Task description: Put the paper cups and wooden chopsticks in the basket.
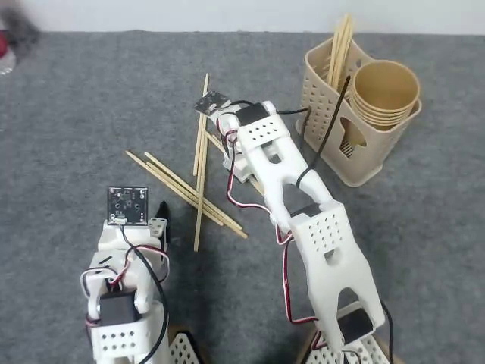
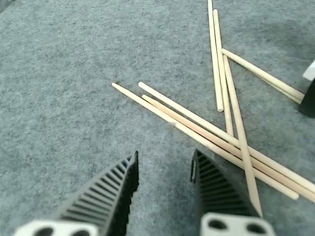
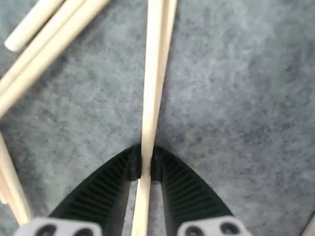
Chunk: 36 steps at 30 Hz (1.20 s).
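The held chopstick point(image 3: 150, 88) is a plain, pale wooden stick, round and smooth, with no paint on it. The right gripper point(image 3: 142, 164) is clamped on it, the ribbed black fingers point(image 3: 110, 191) pressing on it from both sides. Its long axis runs straight out ahead of the gripper, in line with the fingers, low over the grey carpet point(image 1: 76, 114). A second stick of the same wood lies close along it past the fingertips (whether the two touch cannot be told).

The left gripper point(image 2: 165, 157) is spread, with nothing between its fingers and bare carpet under the gap. The loose chopsticks point(image 2: 211, 132) lie on the carpet just ahead of it. Three are bundled nearly parallel, slanting across its front. Others point mostly away from it and cross over that bundle, one ending right beside a fingertip.

Beyond the right gripper, on its outer side, stands the basket point(image 1: 333, 152), beige with slotted walls. A nested stack of tan paper cups point(image 1: 386, 95) sits in one compartment, mouths up. The upright chopsticks point(image 1: 339, 45) lean in the other, tips above the rim.
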### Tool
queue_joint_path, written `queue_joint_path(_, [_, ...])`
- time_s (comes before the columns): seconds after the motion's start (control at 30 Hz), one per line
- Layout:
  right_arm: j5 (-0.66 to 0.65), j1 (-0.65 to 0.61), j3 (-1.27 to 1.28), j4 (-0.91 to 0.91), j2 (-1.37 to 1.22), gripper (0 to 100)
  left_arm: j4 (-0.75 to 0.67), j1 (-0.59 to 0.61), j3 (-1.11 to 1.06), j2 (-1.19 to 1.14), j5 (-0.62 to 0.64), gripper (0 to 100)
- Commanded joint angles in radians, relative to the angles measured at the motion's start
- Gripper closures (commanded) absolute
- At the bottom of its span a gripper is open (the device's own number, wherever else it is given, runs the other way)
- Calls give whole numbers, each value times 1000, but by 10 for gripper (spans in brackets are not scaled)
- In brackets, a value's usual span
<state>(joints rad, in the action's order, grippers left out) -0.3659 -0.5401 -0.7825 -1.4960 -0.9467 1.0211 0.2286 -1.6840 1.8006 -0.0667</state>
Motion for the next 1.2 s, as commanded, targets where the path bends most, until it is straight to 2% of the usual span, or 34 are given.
queue_joint_path(0.0, [-46,8,-58,-64,28,991,-18,-8,4,18,0,830])
queue_joint_path(0.2, [-52,25,-216,-186,73,991,-18,-8,4,18,0,830])
queue_joint_path(0.33, [-52,56,-422,-305,136,991,-17,-8,4,18,0,830])
queue_joint_path(0.5, [-48,97,-574,-298,321,991,-15,-8,4,18,0,830])
queue_joint_path(0.7, [-43,62,-689,-300,555,991,-17,-8,4,18,0,830])
queue_joint_path(0.77, [8,45,-697,-302,638,991,-17,-6,4,18,0,830])
queue_joint_path(0.9, [169,44,-582,-305,831,991,-17,-6,4,18,0,830])
queue_joint_path(1.07, [210,45,-206,-295,1106,991,-15,-6,4,18,0,830])
queue_joint_path(1.17, [210,116,-14,-177,1234,991,-15,-6,4,18,0,830])
